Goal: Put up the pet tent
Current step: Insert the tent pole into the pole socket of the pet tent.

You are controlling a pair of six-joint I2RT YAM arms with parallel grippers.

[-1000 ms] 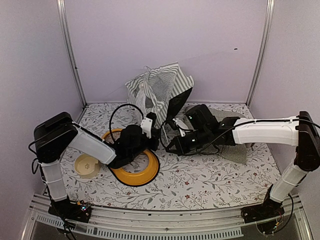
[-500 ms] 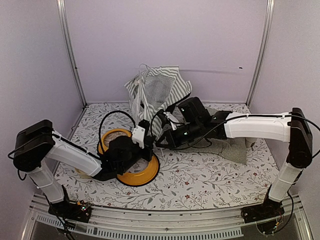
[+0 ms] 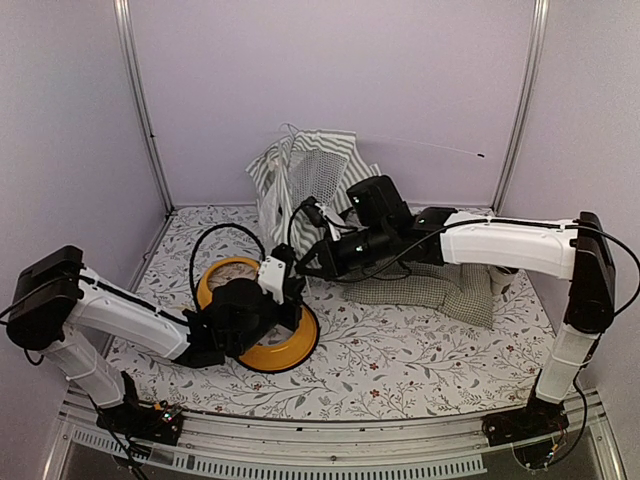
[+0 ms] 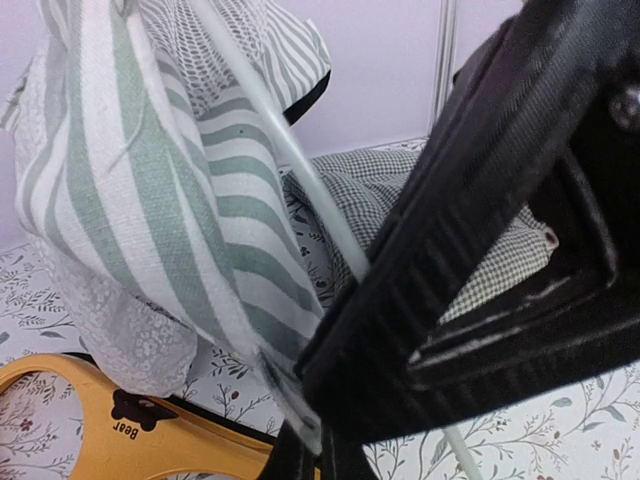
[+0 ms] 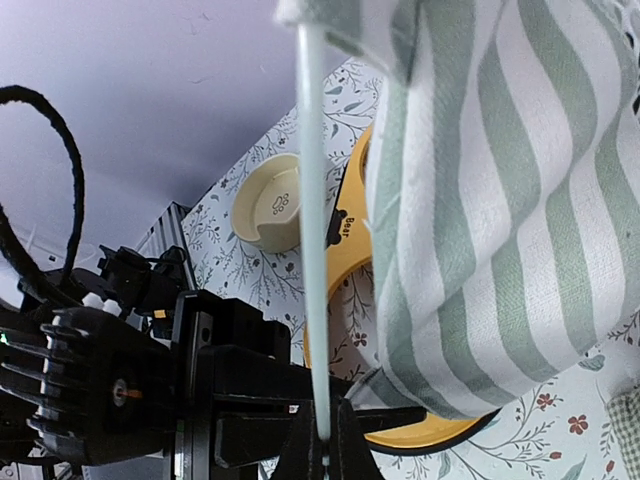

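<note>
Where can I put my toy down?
Bare table in front of the checked cushion, right of the yellow bowl holder. Also the back left corner. The middle is crowded: pet tent, left gripper and right gripper meet there.

Feeding gear and a cushion on a flower-printed table [image 3: 400, 372]
A yellow ring-shaped bowl stand [image 3: 288, 352] printed "Bear" lies toward the near left. A cream bowl [image 5: 272, 205] with a paw mark sits just beside it. A green-checked cushion [image 3: 440, 288] lies crumpled toward the right rear.
</note>
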